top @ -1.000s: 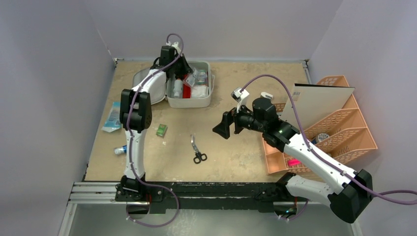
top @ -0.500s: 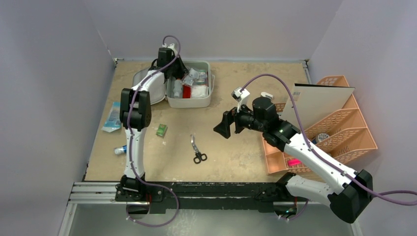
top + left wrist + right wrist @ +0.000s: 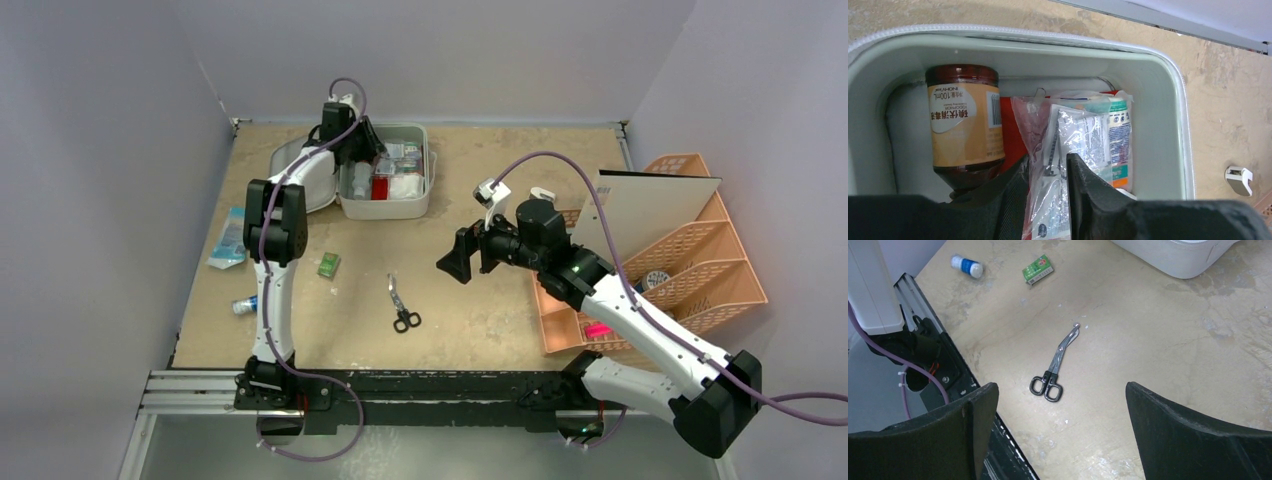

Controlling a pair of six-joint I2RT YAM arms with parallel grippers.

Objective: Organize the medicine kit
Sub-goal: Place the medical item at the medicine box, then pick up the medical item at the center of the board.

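The medicine kit (image 3: 385, 211) lies open at the back of the table, its lid (image 3: 312, 182) folded out to the left. My left gripper (image 3: 370, 150) reaches into it. In the left wrist view the kit's grey wall (image 3: 1168, 105) frames a brown bottle (image 3: 965, 125) lying on its side, a red item (image 3: 1010, 135) and a clear plastic packet (image 3: 1075, 135). The left gripper (image 3: 1048, 165) has its jaws slightly parted, with the packet's lower part between them. My right gripper (image 3: 455, 258) hovers wide open and empty above the table, over black-handled scissors (image 3: 1055, 365).
The scissors (image 3: 400, 303) lie mid-table. A green box (image 3: 329, 264), a small blue-and-white bottle (image 3: 244, 304) and a blue packet (image 3: 229, 238) lie to the left. A peach-orange lattice organizer (image 3: 690, 260) stands at the right. The metal rail (image 3: 400, 385) runs along the near edge.
My left gripper's jaws have parted around the packet inside the kit, and the packet has settled lower. The right arm has barely moved.
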